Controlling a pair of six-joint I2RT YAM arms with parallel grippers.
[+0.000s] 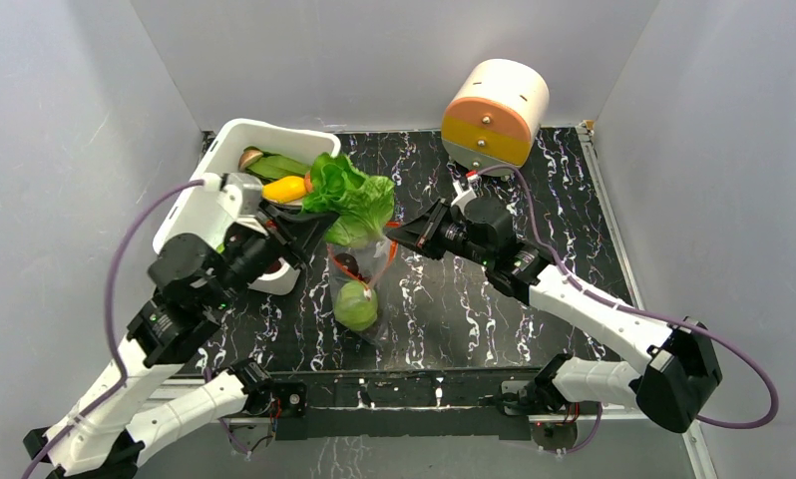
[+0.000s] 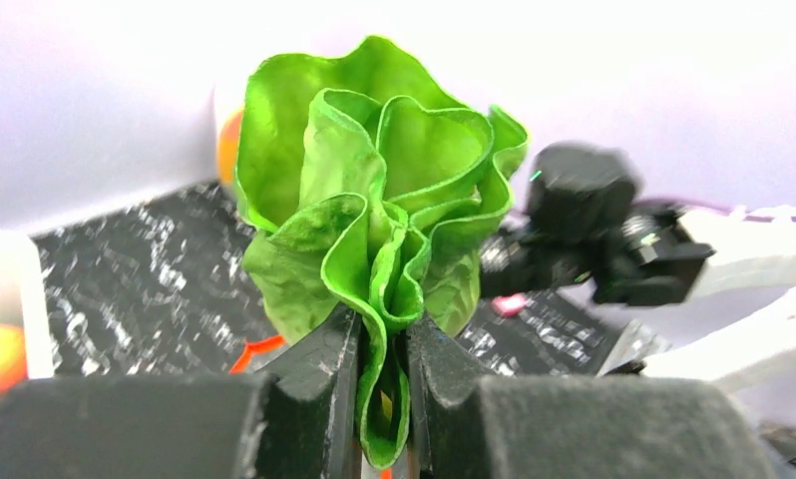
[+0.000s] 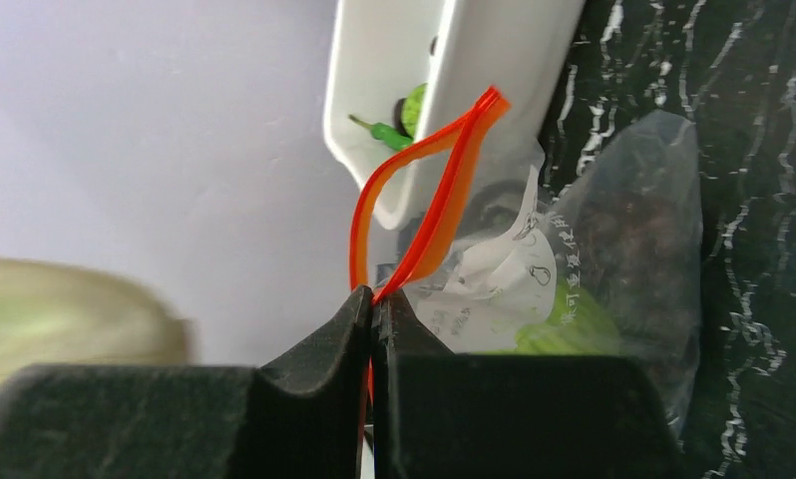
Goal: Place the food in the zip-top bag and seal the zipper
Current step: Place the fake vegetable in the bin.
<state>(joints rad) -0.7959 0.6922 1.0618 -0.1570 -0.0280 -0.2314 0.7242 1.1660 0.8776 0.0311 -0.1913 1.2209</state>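
While the right gripper [image 3: 374,297], jaws pinched on the orange-red zipper [image 3: 429,180], holds the zip-top bag [image 1: 374,327] open above the tabletop [image 1: 494,309], the left gripper [image 2: 382,344] clamps a leafy lettuce [image 2: 374,190] just over its mouth. A green cabbage [image 1: 355,305] already lies inside; the food in the white bin [image 1: 236,135] and the sealing remain.

The left arm [image 1: 125,374] rises bent from the left of the zip-top bag [image 1: 372,269], its left gripper [image 2: 384,339] pinched tight on the base of a green lettuce head [image 2: 374,190] over the bag's mouth. The right arm [image 1: 594,314] stretches in from the bag's right, right gripper [image 3: 374,299] clamped on the orange-red zipper [image 3: 461,170].
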